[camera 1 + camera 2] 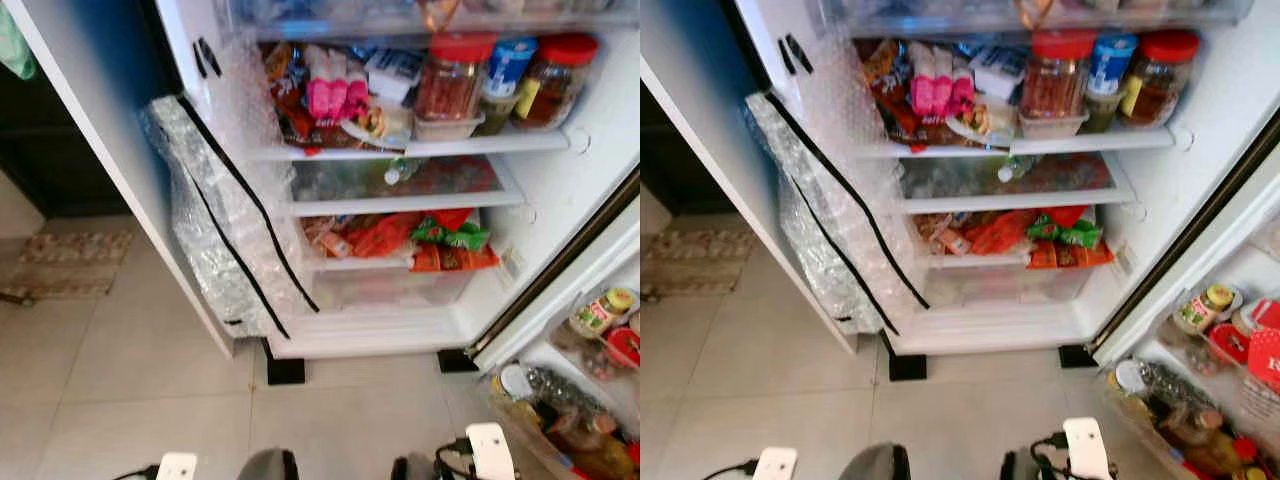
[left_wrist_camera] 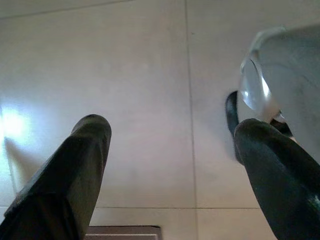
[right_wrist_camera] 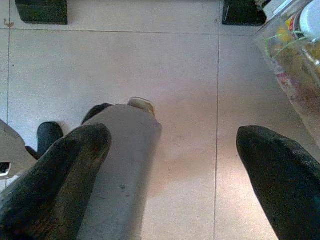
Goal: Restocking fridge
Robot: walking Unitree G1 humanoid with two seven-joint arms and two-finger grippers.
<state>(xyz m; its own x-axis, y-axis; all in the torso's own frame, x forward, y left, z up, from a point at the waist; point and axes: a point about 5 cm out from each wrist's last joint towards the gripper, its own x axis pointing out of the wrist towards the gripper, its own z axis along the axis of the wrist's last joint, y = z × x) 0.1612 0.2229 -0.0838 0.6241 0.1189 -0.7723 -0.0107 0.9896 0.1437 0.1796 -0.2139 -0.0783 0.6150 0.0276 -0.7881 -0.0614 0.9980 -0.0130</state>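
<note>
The robot stands before the open fridge (image 1: pixel 560 200), and both arms hang low over the tiled floor (image 1: pixel 120 380). The left gripper (image 2: pixel 170 165) has its fingers (image 2: pixel 75 170) spread wide with nothing between them, and the right gripper (image 3: pixel 172 170) is the same, fingers spread and holding nothing. So no item to restock is in either of them; the food I can see is already inside. The upper shelf (image 1: pixel 420 147) is packed tight with jars (image 1: pixel 455 75) and packets (image 1: pixel 335 95), and the lower drawer (image 1: pixel 400 285) is heaped with bags (image 1: pixel 450 238). In my judgement the main risk is crowding: pushing a new thing onto that shelf could knock a jar forward so it falls on the floor. The door rack (image 1: pixel 590 370) on the right, full of bottles, stands close to the right arm, and a careless lift may hit it. The bubble wrap panel (image 1: pixel 220 240) hanging on the left side could also catch the left fingers.
</note>
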